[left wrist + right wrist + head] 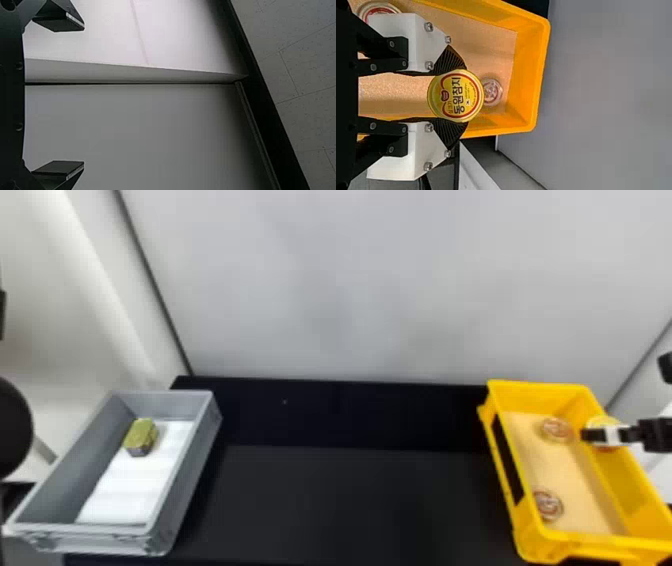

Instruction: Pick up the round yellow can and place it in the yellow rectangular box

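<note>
In the head view my right gripper (607,435) is over the right part of the yellow rectangular box (540,387), shut on the round yellow can (604,421). In the right wrist view, that gripper (463,96) has its black ribbed fingers on opposite sides of the can (455,95), whose printed lid faces the camera. The box (536,75) lies beyond it, with a round clear-topped can (491,92) on its floor, partly behind the held can. My left gripper (84,95) stands open with nothing between its fingers; the left arm is parked at the head view's left edge.
A grey box (187,485) stands on the black table (350,500) at the left, holding a greenish angular can (141,436) on white lining. Two round cans, one far (556,430) and one near (548,505), lie in the yellow box. Grey panels (350,290) rise behind the table.
</note>
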Tool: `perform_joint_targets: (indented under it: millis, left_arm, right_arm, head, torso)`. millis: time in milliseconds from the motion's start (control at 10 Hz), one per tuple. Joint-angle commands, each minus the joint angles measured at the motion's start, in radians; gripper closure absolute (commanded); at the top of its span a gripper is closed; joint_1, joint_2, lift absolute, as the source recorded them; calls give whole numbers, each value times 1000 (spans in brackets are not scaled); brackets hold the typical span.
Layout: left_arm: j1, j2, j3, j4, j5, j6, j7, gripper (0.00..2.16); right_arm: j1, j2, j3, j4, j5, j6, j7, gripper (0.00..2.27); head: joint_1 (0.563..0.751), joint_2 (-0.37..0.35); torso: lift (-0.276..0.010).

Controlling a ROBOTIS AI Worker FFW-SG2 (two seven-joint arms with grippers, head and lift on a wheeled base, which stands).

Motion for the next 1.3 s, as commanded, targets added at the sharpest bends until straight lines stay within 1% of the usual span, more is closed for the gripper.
perform_joint_targets:
  millis: [0, 200, 500, 1100, 1200]
  left_arm:
    - [-3, -2, -3, 0, 1, -1, -1, 65]
    - [-3, -3, -3, 3, 0, -6, -1, 65]
    - [0, -3, -2, 3, 0, -9, -1, 65]
    - [5, -2, 1, 3, 1, -15, -5, 65]
    - [6, -2, 1, 3, 1, -15, -7, 65]
  right_arm:
    - [-7, -9, -6, 97, -47, -22, -30, 773]
    - [-6, -25, 1, 166, -83, -40, -45, 774]
    - [16, -32, -3, 207, -84, -17, -51, 774]
    - [28, -31, 8, 247, -87, -11, -53, 773]
    - [28, -31, 10, 247, -87, -4, -54, 713]
  head:
    - [694, 54]
    - [694, 54]
    - [694, 54]
    - [694, 54]
    - [694, 54]
  torso:
    - [-3]
    - [-3]
    - [-3]
    - [-3]
    - [-3]
